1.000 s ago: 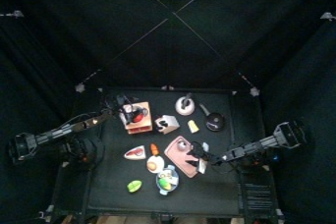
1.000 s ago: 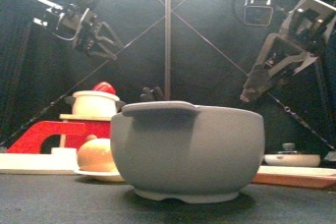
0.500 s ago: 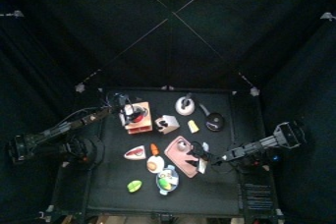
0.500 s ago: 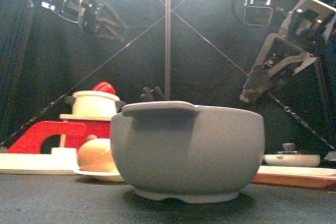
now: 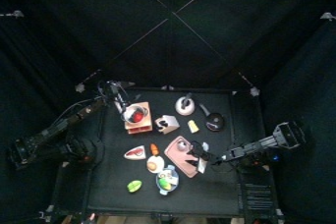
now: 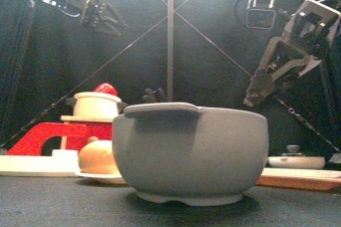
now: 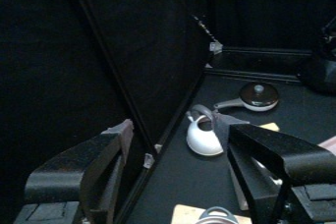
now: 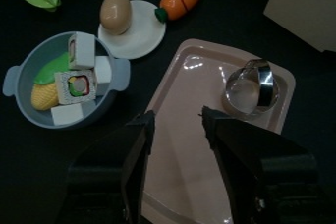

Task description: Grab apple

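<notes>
The apple (image 5: 132,114) is a small dark-red round fruit in the pot on the wooden stove (image 5: 138,126) at the table's back left. My left gripper (image 5: 116,92) hangs open above the table's back-left corner, behind the stove and apart from the apple. It shows high at the left in the front view (image 6: 94,12), and its wrist view (image 7: 191,184) looks along the back edge with nothing between the jaws. My right gripper (image 5: 207,152) is open over the pink tray (image 8: 197,100) at the front right, holding nothing. The apple is out of both wrist views.
A grey bowl (image 6: 186,156) of food stands at the front edge, with a plate (image 8: 132,33) holding an egg (image 8: 116,10) beside it. A metal ring (image 8: 250,85) lies on the tray. A red-and-white wedge (image 5: 134,152), a green fruit (image 5: 136,185), a white teapot (image 7: 203,138) and a black pan (image 5: 211,123) are spread around.
My left arm has moved from above the pot on the stove up and toward the back-left corner, rising in the front view. The right arm has not moved.
</notes>
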